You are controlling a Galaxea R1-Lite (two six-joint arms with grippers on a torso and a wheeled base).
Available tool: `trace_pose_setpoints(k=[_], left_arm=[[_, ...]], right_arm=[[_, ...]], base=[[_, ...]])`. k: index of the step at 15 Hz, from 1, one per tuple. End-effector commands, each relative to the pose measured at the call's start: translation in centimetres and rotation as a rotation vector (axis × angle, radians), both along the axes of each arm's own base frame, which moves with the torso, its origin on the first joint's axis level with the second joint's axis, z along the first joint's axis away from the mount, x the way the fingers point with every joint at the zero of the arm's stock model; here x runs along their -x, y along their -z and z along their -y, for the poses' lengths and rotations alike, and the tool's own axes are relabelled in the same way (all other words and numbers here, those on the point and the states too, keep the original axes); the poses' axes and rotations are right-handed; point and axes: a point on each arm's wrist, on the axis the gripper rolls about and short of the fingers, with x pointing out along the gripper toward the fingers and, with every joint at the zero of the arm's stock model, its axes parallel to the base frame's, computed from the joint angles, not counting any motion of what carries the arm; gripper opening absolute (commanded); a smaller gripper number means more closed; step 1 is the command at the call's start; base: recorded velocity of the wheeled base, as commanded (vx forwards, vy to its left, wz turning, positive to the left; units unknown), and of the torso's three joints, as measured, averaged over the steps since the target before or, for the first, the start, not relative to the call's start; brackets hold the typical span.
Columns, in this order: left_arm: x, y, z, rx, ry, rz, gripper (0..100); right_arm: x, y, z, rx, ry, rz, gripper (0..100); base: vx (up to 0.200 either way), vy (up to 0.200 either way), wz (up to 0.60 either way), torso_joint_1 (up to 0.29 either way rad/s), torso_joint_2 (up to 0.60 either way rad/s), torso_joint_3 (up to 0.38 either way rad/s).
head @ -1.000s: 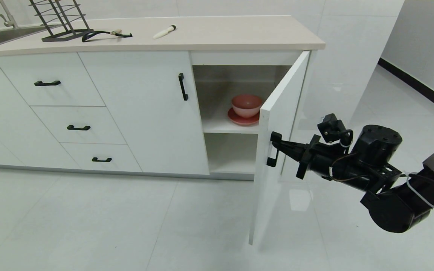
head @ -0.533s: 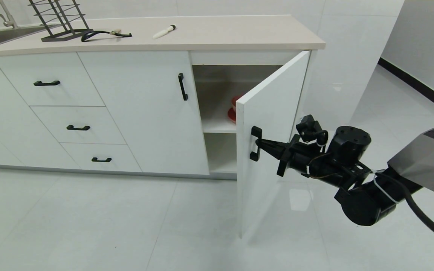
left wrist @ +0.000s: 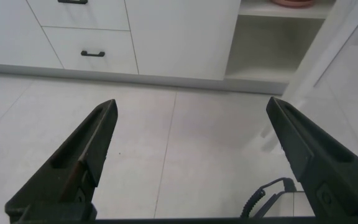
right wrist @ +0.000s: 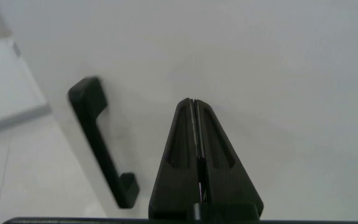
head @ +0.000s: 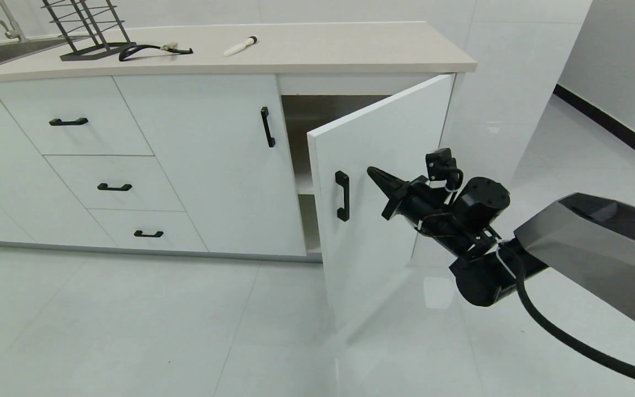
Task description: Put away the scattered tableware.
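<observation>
**Door about half swung to, right gripper off the handle**

Since a second ago the cabinet door (head: 383,182) has swung from wide open to roughly halfway closed. My right gripper (head: 373,172), which had been hooked on the black handle (head: 342,196), has let go of it and come up alongside. The pink bowl and plate that showed on the shelf in the head view are now hidden behind the door.

My right gripper (right wrist: 193,106) has its fingers pressed flat together with nothing between them. It points at the door's white face just beside the handle (right wrist: 101,146). I cannot tell whether the tip touches the panel.

My left gripper (left wrist: 191,106) is spread wide and holds nothing. It hangs over the floor (left wrist: 185,155), facing the cabinet's open side. From there a sliver of a pink dish (left wrist: 291,2) shows on the upper shelf (left wrist: 278,12).

On the countertop (head: 350,49) a white-handled utensil (head: 240,46) lies near a black utensil (head: 155,51).
</observation>
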Motion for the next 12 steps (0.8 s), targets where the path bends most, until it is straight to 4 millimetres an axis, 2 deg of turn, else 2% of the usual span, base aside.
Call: trace_pose_setpoints(k=[1,3,4,6,7,9,12], left_arm=[[0.0,0.0,0.0,0.001,-0.001,0.001,100],[0.0,0.0,0.0,0.001,-0.001,0.001,100],[0.0,0.0,0.0,0.001,-0.001,0.001,100],[0.0,0.0,0.0,0.002,-0.001,-0.001,100],[0.0,0.0,0.0,0.002,-0.001,0.001,100],[0.0,0.0,0.0,0.004,-0.001,0.001,100],[0.0,0.0,0.0,-0.005,-0.001,-0.001,100]], right_arm=[[-0.8,2.1,-0.3,-0.018,0.005,-0.035,0],[-0.9,1.9,0.4,-0.023,0.016,-0.044,0],[-0.6,1.2,0.7,-0.026,0.02,-0.035,0],[1.1,-0.3,1.5,-0.017,0.022,-0.038,0],[2.5,-0.9,2.2,-0.003,0.023,-0.055,0],[6.8,-2.0,4.4,0.058,0.022,-0.092,0],[13.0,-4.2,8.6,0.101,0.029,-0.084,0]], base=[[0.0,0.0,0.0,0.0,0.0,0.0],[0.0,0.0,0.0,0.0,0.0,0.0],[0.0,0.0,0.0,0.0,0.0,0.0],[0.0,0.0,0.0,0.0,0.0,0.0],[0.0,0.0,0.0,0.0,0.0,0.0],[0.0,0.0,0.0,0.0,0.0,0.0],[0.0,0.0,0.0,0.0,0.0,0.0]])
